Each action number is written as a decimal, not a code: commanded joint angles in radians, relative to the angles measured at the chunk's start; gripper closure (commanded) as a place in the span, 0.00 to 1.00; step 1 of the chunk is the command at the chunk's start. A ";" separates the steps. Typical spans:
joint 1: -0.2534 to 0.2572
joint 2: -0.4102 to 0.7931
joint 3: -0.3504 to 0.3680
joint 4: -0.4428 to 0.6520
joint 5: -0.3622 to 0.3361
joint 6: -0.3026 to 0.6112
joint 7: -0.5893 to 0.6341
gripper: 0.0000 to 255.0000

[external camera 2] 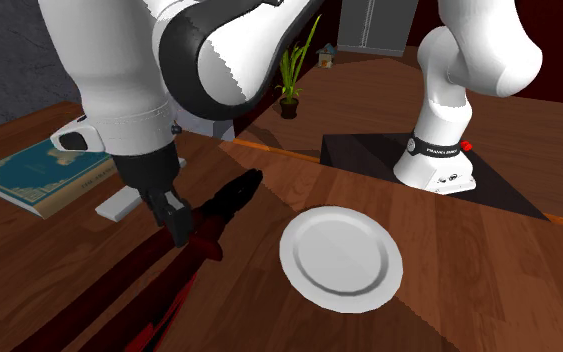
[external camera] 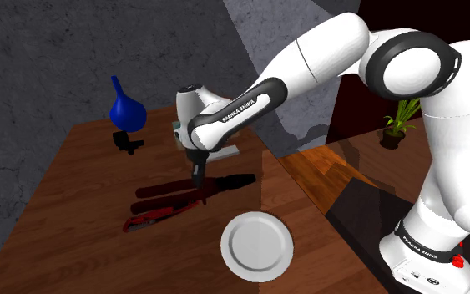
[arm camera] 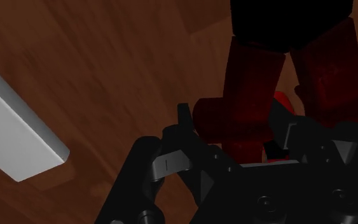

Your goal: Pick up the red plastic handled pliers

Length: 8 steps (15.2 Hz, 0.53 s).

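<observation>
The pliers (external camera: 183,205) lie on the wooden table (external camera: 74,175), with dark red handles pointing to the shoulder view's left and black jaws to its right. My gripper (external camera: 198,177) reaches straight down onto them just behind the pivot. In the wrist view one red handle (arm camera: 241,121) sits tight between my two black fingers, and the gripper (arm camera: 234,127) is shut on it. The second handle (arm camera: 330,76) lies just outside the fingers. In the second exterior view the gripper (external camera 2: 177,225) stands against the pliers (external camera 2: 227,203), which rest on the table.
A white plate (external camera: 258,244) lies close to the pliers' jaws, nearer the stand. A flat white slab (external camera: 227,153) and a book (external camera 2: 44,172) lie behind the gripper. A blue bulb-shaped object (external camera: 127,108) stands at the table's far side. A potted plant (external camera: 400,121) stands beyond the table.
</observation>
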 commanded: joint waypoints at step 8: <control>-0.004 -0.052 0.006 0.047 0.010 -0.097 -0.002 1.00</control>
